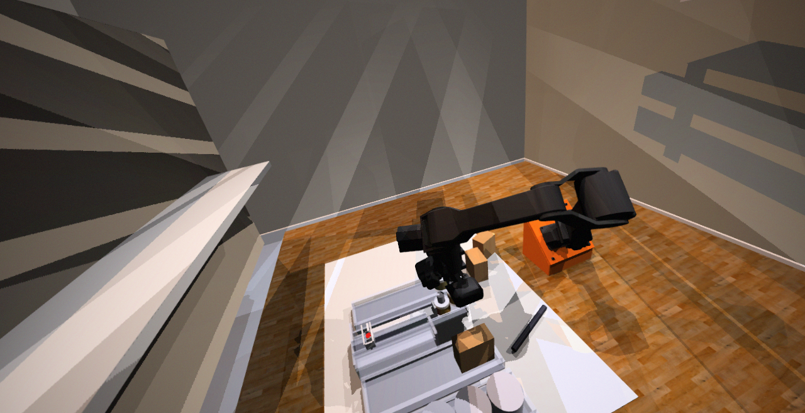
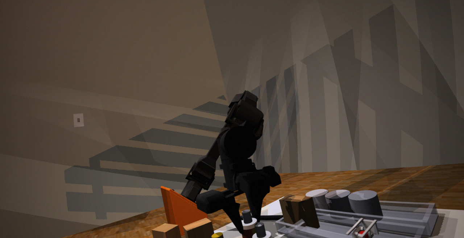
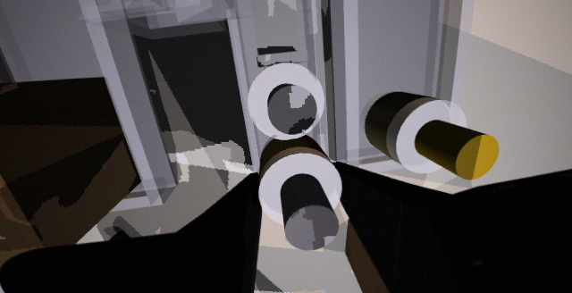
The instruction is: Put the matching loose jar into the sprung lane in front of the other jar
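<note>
My gripper (image 2: 249,226) (image 3: 296,175) is shut on a loose jar with a white collar and grey knob (image 2: 247,216) (image 3: 310,228). In the wrist view it is near the front end of the sprung lane (image 3: 244,83). The matching lane jar (image 1: 441,305) (image 2: 261,234) (image 3: 257,89) stands just ahead of the held one, with the pusher plate (image 3: 281,57) behind it. The two jars overlap in the wrist view; contact cannot be told. The held jar's base and the front stop are hidden. In the top view a finger hides most of the held jar.
A yellow-knobbed jar (image 3: 477,156) (image 2: 217,235) stands right of the lane in the wrist view. A wooden block (image 1: 473,348) (image 2: 299,210) (image 3: 67,150) stands on the other side. Large pale cylinders (image 1: 504,391) (image 2: 363,197), a black rod (image 1: 529,329) and a smaller block (image 1: 477,264) are nearby.
</note>
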